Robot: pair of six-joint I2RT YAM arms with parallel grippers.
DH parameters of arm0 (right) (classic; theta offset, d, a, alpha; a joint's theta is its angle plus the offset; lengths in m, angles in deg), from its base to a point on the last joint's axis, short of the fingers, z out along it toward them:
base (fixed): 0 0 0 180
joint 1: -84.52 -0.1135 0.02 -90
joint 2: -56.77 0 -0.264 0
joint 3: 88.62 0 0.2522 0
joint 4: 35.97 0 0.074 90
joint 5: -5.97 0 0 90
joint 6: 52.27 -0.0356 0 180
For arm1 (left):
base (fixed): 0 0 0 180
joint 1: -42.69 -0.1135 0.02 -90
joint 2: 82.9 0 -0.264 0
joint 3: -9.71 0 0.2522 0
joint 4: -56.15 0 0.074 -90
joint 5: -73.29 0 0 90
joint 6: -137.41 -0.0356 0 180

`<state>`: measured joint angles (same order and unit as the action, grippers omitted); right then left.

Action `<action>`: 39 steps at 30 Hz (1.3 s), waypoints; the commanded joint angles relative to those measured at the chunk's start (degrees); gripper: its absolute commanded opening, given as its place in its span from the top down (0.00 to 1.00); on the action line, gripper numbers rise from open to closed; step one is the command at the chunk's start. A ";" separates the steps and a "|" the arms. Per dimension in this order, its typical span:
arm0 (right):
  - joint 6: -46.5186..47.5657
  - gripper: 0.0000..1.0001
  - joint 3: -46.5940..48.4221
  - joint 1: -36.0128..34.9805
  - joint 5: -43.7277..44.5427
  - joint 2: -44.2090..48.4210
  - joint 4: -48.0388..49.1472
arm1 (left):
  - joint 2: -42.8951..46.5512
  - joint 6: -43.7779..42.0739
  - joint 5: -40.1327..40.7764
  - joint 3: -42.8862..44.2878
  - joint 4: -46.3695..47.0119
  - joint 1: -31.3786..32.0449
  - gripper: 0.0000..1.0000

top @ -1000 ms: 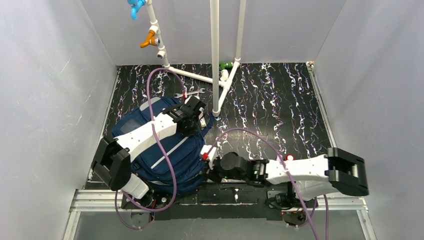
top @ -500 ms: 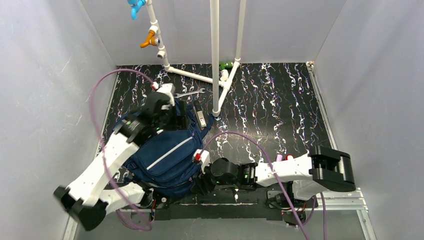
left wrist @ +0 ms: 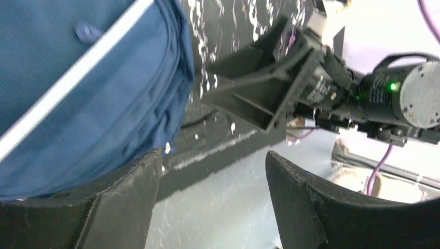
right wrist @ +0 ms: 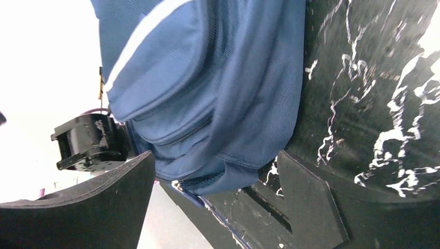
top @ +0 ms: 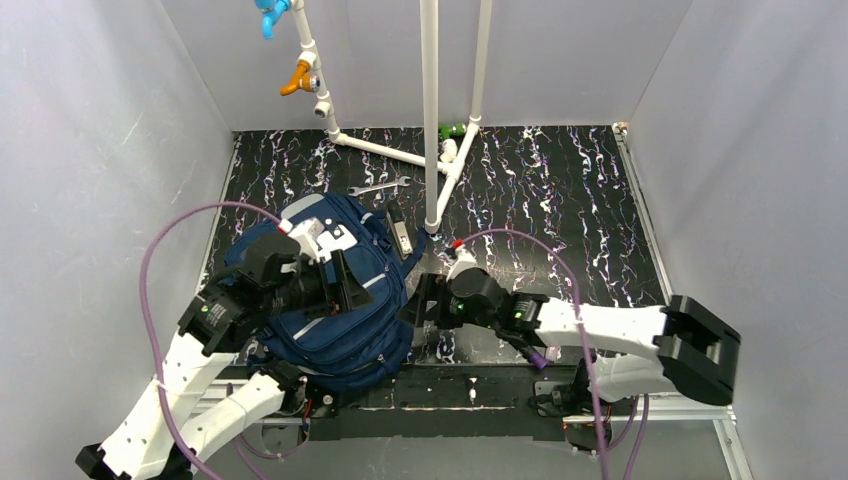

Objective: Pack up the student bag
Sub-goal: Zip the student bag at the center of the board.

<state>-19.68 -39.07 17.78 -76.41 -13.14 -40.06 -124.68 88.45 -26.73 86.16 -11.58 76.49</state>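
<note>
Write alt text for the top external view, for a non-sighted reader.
A large navy blue fabric backpack with light-grey stripes lies on the black marbled table; the left gripper is open over it, the right gripper open beside it.

student bag (top: 372, 330) — partly under left arm (top: 172, 378)

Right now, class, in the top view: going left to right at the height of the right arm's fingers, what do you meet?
Left arm's purple cable → student bag → right arm's fingers → right arm's black elbow block.
</note>
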 commanded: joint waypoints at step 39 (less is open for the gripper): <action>-22.00 0.99 20.78 0.90 3.55 -10.69 -14.26 | -23.63 73.60 47.16 -6.36 -15.33 49.91 0.60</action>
<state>-39.68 -18.57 18.30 -75.08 -27.42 -59.80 -148.11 160.21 17.99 81.22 -27.91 129.12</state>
